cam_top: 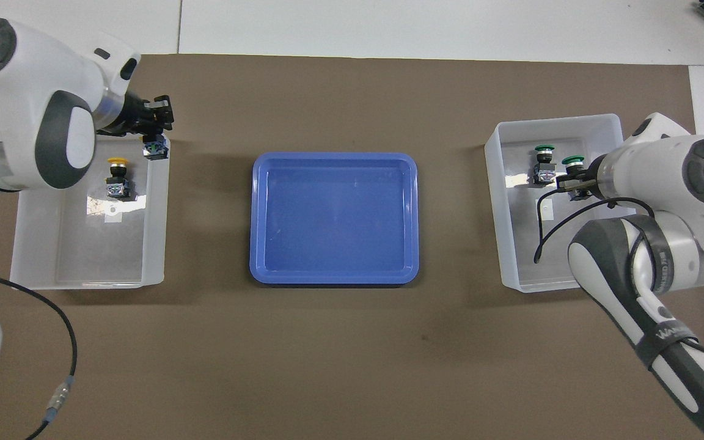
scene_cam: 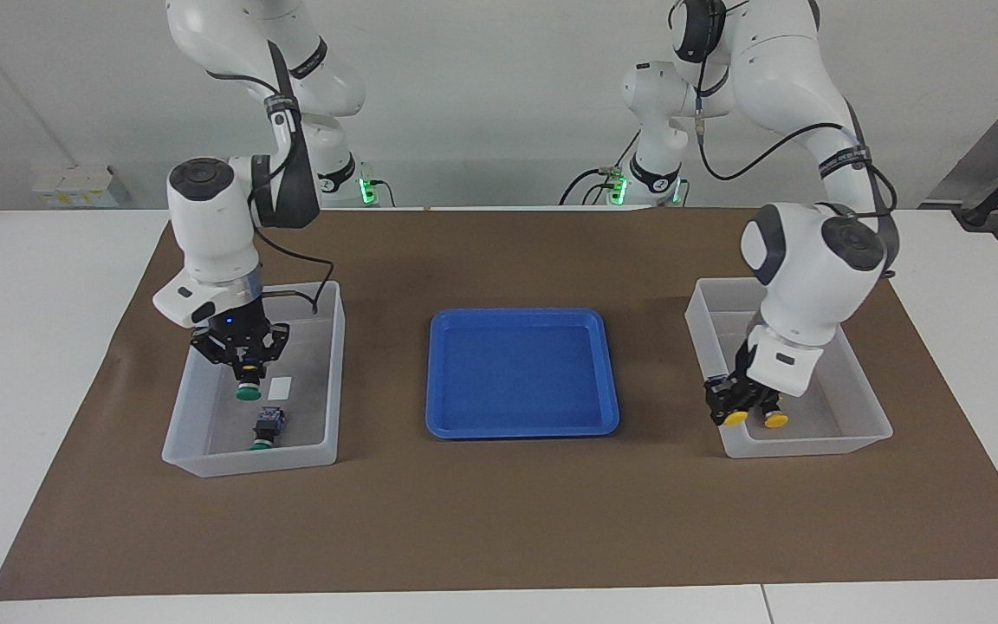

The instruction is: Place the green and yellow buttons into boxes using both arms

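My right gripper [scene_cam: 244, 371] [cam_top: 574, 182] is shut on a green button [scene_cam: 247, 392] [cam_top: 572, 161], cap pointing away from me, low over the box [scene_cam: 248, 459] [cam_top: 529, 256] at the right arm's end. A second green button [scene_cam: 266, 429] [cam_top: 544, 164] lies on that box's floor. My left gripper [scene_cam: 731, 404] [cam_top: 156, 127] is shut on a yellow button [scene_cam: 734, 419] [cam_top: 156, 148], hanging over the tray-side wall of the other box [scene_cam: 811, 444] [cam_top: 83, 244]. Another yellow button [scene_cam: 774, 418] [cam_top: 117, 177] lies inside that box.
A shallow blue tray [scene_cam: 521, 373] [cam_top: 333, 220] sits mid-table between the two boxes, on a brown mat [scene_cam: 499, 520]. Each box has a small white label [scene_cam: 279, 387] on its floor. Dark cables hang from both wrists.
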